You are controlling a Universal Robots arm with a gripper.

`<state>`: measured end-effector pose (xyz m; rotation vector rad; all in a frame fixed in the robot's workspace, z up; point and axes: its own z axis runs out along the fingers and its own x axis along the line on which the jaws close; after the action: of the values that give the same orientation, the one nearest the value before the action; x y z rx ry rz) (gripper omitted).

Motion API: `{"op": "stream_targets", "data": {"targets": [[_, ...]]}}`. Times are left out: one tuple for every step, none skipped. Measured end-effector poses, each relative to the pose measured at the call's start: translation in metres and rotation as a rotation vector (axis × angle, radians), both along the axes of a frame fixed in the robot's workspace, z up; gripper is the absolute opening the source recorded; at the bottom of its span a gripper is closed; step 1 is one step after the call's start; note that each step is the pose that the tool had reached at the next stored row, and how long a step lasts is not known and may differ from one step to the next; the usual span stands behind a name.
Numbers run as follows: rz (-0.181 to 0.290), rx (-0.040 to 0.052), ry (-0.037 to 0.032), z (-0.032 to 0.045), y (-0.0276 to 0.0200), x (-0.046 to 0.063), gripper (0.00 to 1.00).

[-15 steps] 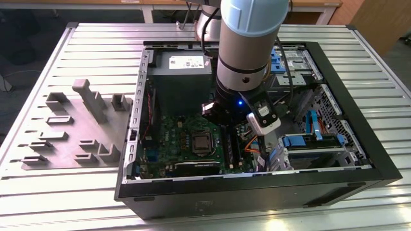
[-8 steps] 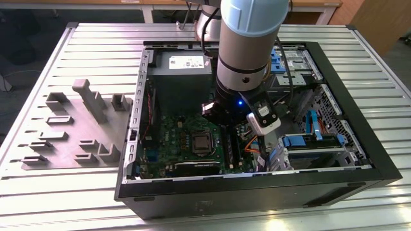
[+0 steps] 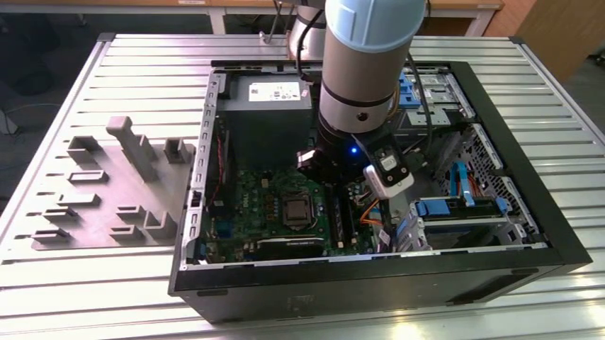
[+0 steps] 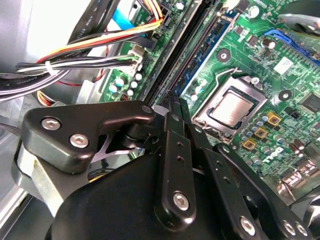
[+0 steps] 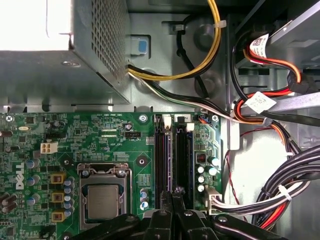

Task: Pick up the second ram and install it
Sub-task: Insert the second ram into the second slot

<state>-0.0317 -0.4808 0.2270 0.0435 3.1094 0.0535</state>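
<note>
Jaws of the gripper [image 4: 177, 101] are clenched to a thin gap, apparently nipping the second ram [image 4: 202, 62]. Its blue face runs straight ahead of the fingertips, down at the black memory slots [image 5: 183, 155] of the motherboard [image 5: 130, 150]. To one side of the jaws sits the processor socket [image 5: 102, 197]; cable bundles [image 5: 280, 185] lie off the other side. I judge the stick light, stiff and thin, yet easily damaged: best held by its bare long edge, clear of chips and contacts
</note>
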Motion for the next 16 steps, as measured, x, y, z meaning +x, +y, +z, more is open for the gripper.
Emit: {"op": "stream_targets", "data": {"targets": [[0.000,0.0002,0.0000,0.0000,0.0000,0.0000,0.12],[0.000,0.0004,0.0000,0.0001,0.0000,0.0000,0.12],[0.000,0.0006,-0.0003,0.0002,-0.0001,0.0000,0.12],[0.000,0.0011,-0.0013,0.0002,-0.0001,-0.0001,0.12],[0.001,0.0015,-0.0022,0.0002,0.0000,-0.0003,0.12],[0.001,0.0015,-0.0029,0.0001,0.0000,-0.0005,0.12],[0.001,0.0016,-0.0034,0.0001,0.0000,-0.0007,0.12],[0.001,0.0018,-0.0038,0.0000,0.0000,-0.0008,0.12],[0.001,0.0019,-0.0039,-0.0001,0.0000,-0.0010,0.12],[0.001,0.0017,-0.0040,-0.0002,-0.0001,-0.0013,0.12],[0.001,0.0016,-0.0043,-0.0002,-0.0001,-0.0014,0.12],[0.002,0.0015,-0.0045,-0.0003,-0.0001,-0.0015,0.12],[0.002,0.0017,-0.0049,-0.0004,-0.0001,-0.0015,0.12],[0.002,0.0018,-0.0053,-0.0005,0.0000,-0.0016,0.12],[0.002,0.0020,-0.0056,-0.0007,0.0000,-0.0016,0.12],[0.002,0.0023,-0.0059,-0.0012,0.0000,-0.0017,0.12]]}}
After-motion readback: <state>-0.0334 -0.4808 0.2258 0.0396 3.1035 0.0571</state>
